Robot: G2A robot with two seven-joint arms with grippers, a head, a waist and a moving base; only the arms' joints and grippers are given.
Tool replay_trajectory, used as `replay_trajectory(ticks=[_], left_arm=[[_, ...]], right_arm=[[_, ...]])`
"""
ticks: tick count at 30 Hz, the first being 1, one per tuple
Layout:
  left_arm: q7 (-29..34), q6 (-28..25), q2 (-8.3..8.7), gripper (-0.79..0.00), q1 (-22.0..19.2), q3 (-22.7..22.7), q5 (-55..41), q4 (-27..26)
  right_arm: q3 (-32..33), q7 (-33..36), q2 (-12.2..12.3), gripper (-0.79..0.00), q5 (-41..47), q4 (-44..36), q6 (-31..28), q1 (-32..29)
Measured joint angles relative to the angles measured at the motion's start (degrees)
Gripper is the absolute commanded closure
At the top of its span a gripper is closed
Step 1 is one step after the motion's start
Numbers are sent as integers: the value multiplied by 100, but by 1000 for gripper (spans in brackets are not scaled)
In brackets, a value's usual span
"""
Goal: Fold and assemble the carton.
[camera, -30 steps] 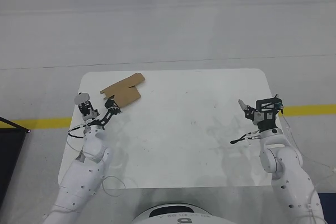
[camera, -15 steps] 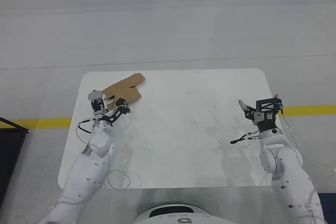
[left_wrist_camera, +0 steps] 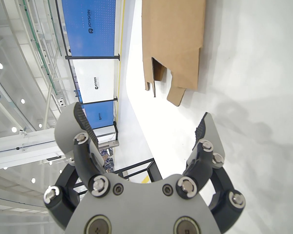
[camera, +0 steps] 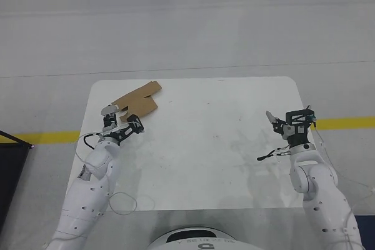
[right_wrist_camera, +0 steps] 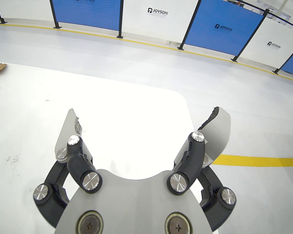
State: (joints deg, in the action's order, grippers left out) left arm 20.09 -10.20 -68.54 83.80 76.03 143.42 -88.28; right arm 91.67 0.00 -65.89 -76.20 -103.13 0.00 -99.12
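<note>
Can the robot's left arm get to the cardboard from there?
Probably yes. The left gripper is open and points at the carton, lying flat on the table just ahead. Nothing lies between them. Pinching a flat sheet may be tricky, though.

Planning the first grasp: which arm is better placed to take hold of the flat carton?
Left. The left gripper, open, is right beside the carton; the right gripper is at the table's opposite edge.

White table [camera: 237,175], pale grey floor [camera: 187,37], yellow line [camera: 50,136], blue and white panels [right_wrist_camera: 158,13]
</note>
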Motion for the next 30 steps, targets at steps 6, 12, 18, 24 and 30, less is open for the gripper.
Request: replay_trajectory(ticks=[6, 12, 18, 24, 30], left_arm=[[75, 61, -46, -690, -97, -161, 98, 137], [14, 98, -93, -539, -251, -307, 89, 280], [76, 120, -150, -416, -431, -483, 139, 452], [160, 121, -215, -409, -640, -683, 181, 695], [136, -11, -249, -425, -743, -742, 148, 820]], right_arm=[[0, 0, 0, -785, 0, 0, 0, 0], [0, 0, 0, -785, 0, 0, 0, 0], [0, 0, 0, -785, 0, 0, 0, 0], [0, 0, 0, -785, 0, 0, 0, 0], [0, 0, 0, -785, 0, 0, 0, 0]])
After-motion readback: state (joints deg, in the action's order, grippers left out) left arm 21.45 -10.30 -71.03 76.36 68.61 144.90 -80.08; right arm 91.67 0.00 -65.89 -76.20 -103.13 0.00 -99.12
